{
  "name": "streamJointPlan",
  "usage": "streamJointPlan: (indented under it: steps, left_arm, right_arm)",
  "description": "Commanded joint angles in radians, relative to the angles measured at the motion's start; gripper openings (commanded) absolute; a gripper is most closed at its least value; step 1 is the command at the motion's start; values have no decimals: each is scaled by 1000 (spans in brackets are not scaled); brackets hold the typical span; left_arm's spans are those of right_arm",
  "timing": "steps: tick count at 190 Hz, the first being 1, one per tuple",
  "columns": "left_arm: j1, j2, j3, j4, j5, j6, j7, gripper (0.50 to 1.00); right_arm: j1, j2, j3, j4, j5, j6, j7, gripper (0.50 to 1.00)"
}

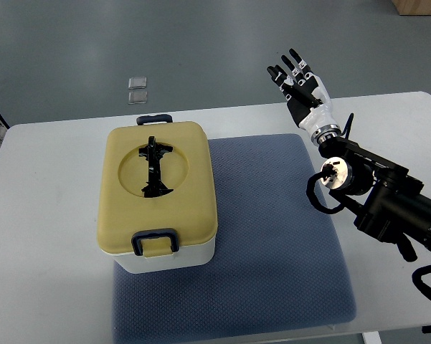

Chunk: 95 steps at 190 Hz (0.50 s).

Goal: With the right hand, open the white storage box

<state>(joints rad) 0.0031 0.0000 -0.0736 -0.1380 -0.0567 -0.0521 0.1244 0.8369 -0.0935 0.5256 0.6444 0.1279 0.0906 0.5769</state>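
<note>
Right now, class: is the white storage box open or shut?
Shut: the yellow lid sits flat on the white storage box, and the right hand is well clear.

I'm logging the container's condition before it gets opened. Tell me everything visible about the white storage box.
The white plastic storage box has a mustard-yellow lid, shut, with a round recess holding a folded black handle. Dark-blue latches sit at the near and far edges. It stands upright on the blue-grey mat's left part. Nothing grips it; the right hand hovers apart.

A single camera looks steeply down from the robot's side at mid distance, framing the counter (pixel 43 236), with bare floor (pixel 201 43) toward 12 o'clock.
</note>
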Motion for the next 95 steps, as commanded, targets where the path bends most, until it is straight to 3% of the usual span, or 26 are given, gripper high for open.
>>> streamJointPlan:
  steps: [1,95]
  left_arm:
    - [0,0,0,0,0,0,0,1000]
    - [0,0,0,0,0,0,0,1000]
  right_arm:
    - [1,-2,-2,0,1,1,0,930]
    - [53,-20,-13,0,-108,0,-2,930]
